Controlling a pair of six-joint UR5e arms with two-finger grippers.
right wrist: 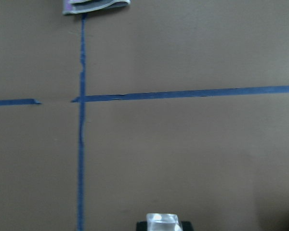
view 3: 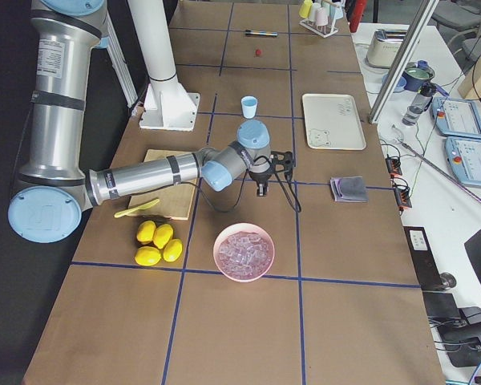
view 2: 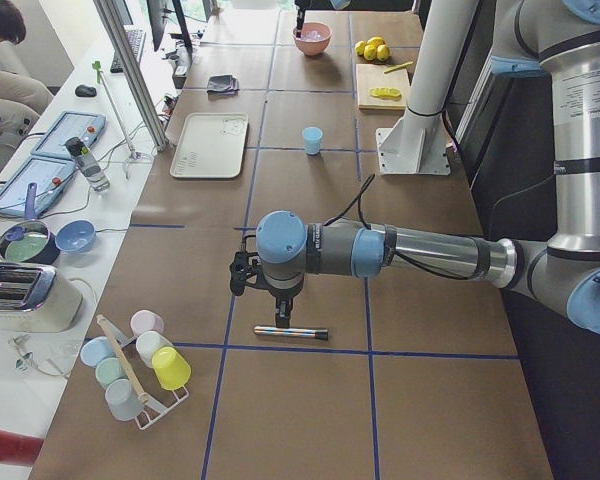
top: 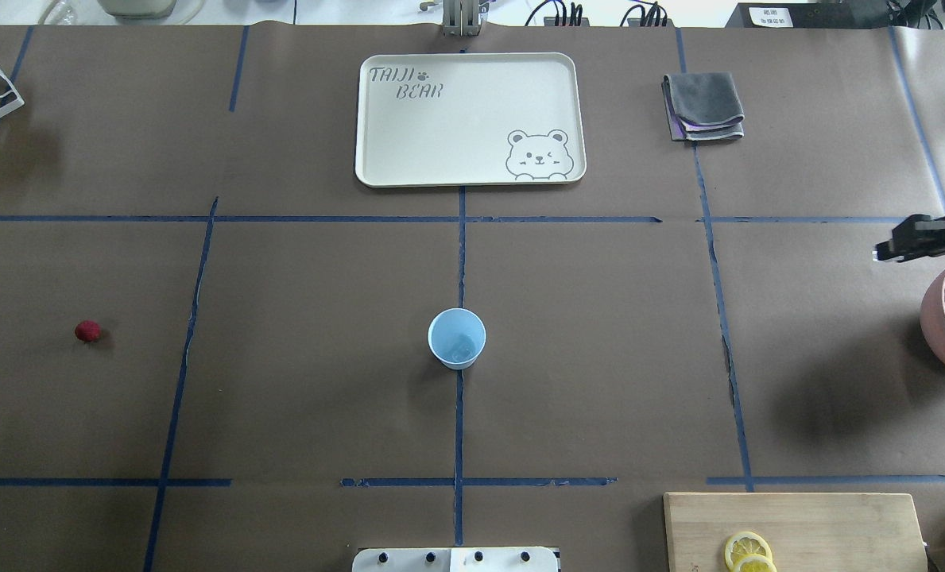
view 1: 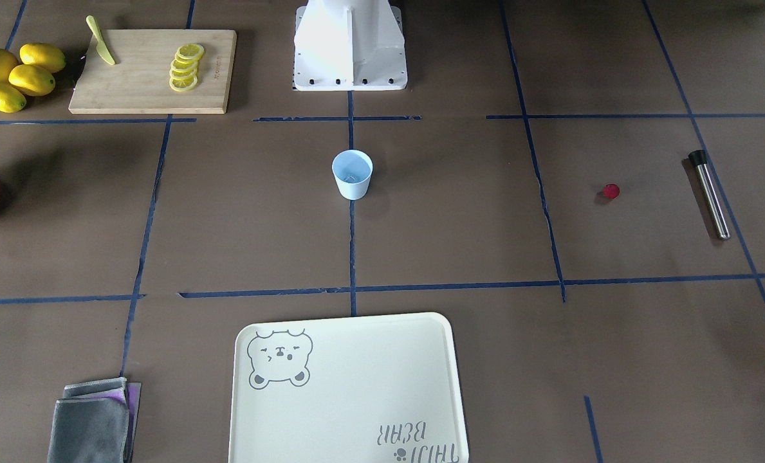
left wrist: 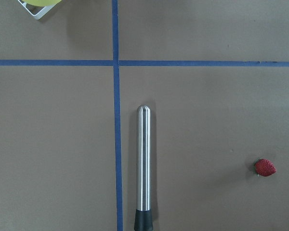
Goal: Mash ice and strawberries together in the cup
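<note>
The pale-blue cup [top: 457, 338] stands upright at the table's middle, with a faint pale outline of ice [top: 463, 346] at its bottom. One red strawberry [top: 87, 331] lies far to the left, also in the left wrist view [left wrist: 265, 167] to the right of a steel muddler [left wrist: 143, 163]. My left gripper [view 2: 283, 320] hangs just above that muddler; it is open. My right gripper [right wrist: 163, 224] is shut on a clear ice cube [right wrist: 163, 220], above bare table near the pink bowl [view 3: 244, 250] of ice.
A cream bear tray [top: 469, 119] and a folded grey cloth [top: 704, 106] lie at the far side. A cutting board [view 1: 154, 71] with lemon slices and a yellow knife, plus whole lemons [view 1: 18, 76], sit on the right arm's side. A rack of cups [view 2: 135, 365] stands beyond the muddler.
</note>
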